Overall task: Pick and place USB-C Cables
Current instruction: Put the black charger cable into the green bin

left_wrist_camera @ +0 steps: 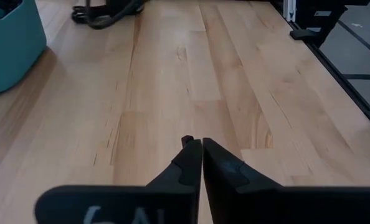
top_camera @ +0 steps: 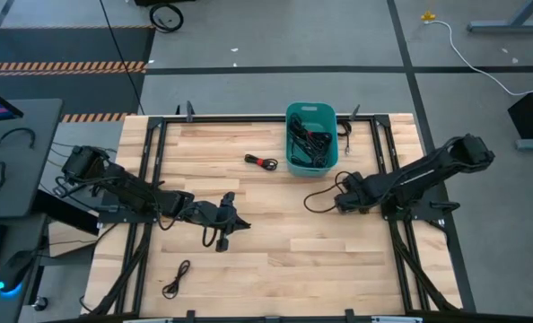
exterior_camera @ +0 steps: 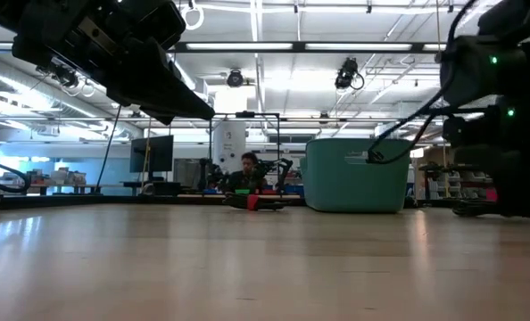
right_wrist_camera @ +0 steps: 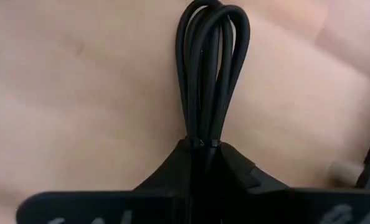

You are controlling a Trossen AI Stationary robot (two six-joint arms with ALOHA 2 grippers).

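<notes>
A teal bin [top_camera: 310, 136] stands at the table's far middle with black USB-C cables [top_camera: 308, 142] inside. My right gripper [right_wrist_camera: 200, 148] is just right of centre, in front of the bin, pointing steeply down and shut on a looped black cable [right_wrist_camera: 211, 68]. That cable's loop [top_camera: 318, 199] spreads toward the table's left. A cable with a red part [top_camera: 261, 162] lies left of the bin, and another black cable [top_camera: 176, 278] lies near the front left. My left gripper [left_wrist_camera: 200, 146] is shut on nothing above bare wood at centre left [top_camera: 231, 222]. My right gripper pinches several strands of the looped cable together between its two fingers, at one end of the bundle [right_wrist_camera: 202, 134]. The fingers come from above, slanting down, and clamp across the strands. The loops reach out past the fingertips just over the wood; whether they rest on it I cannot tell.
Black frame rails [top_camera: 155, 161] run along the table's left and right sides and its far edge. A white cord [top_camera: 468, 49] lies on the floor beyond the table. In the low view a person [exterior_camera: 245, 171] sits far behind the table.
</notes>
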